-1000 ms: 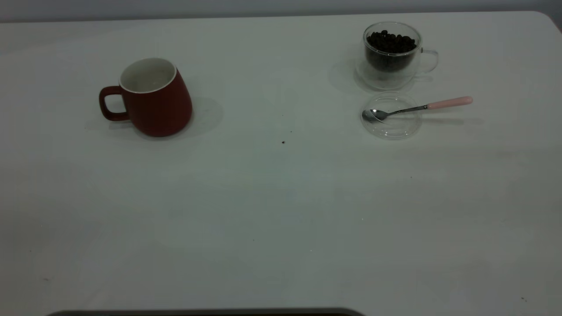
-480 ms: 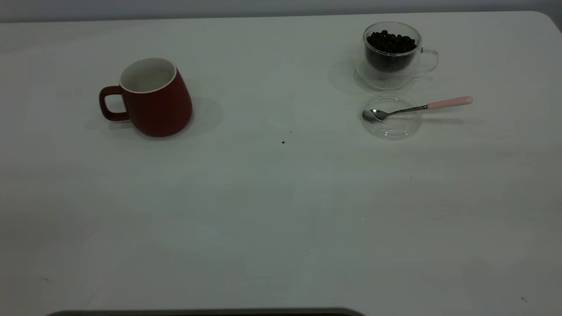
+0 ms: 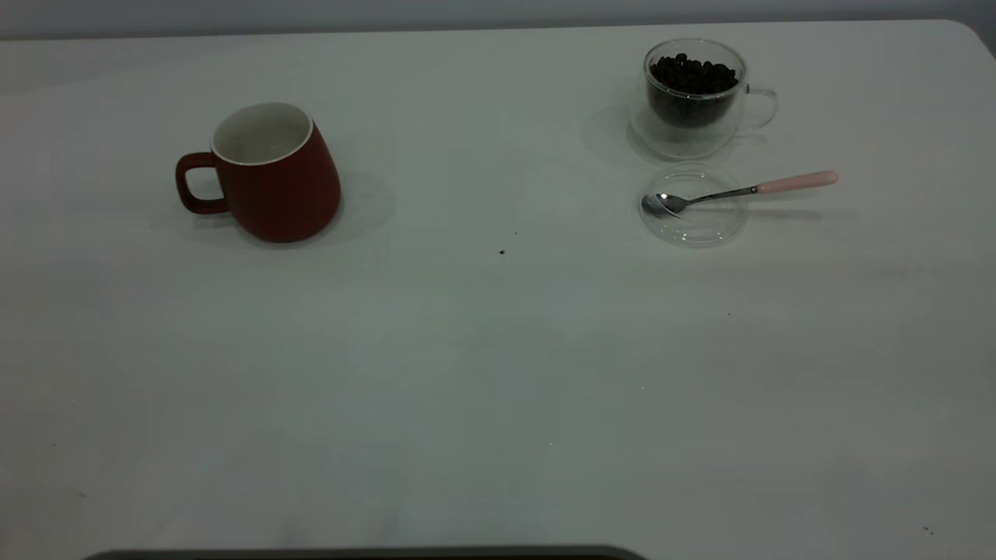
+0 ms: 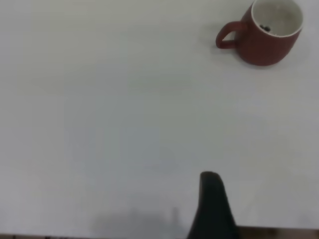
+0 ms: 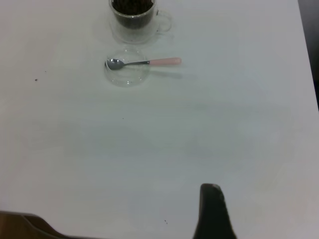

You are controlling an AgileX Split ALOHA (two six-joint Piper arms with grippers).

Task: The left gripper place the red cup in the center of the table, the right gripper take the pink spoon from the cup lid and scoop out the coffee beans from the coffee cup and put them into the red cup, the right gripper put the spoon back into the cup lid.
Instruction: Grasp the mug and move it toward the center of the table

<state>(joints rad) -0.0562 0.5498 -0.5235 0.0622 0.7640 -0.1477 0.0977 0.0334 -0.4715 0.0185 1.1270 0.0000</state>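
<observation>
Nothing on the table moved — left pincer moving, right parked

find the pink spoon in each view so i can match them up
Exterior view: pink spoon at upper right, bowl in the cup lid.
Left wrist view: not in it.
Right wrist view: upper middle, bowl in the lid.
Shared landmark: the coffee cup of beans just behind it.

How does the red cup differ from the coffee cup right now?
The red cup is opaque dark red and nearly empty; the coffee cup is clear glass, heaped with coffee beans. The red cup looks larger, handle pointing left; the coffee cup's points right. Both stand upright on the table.
</observation>
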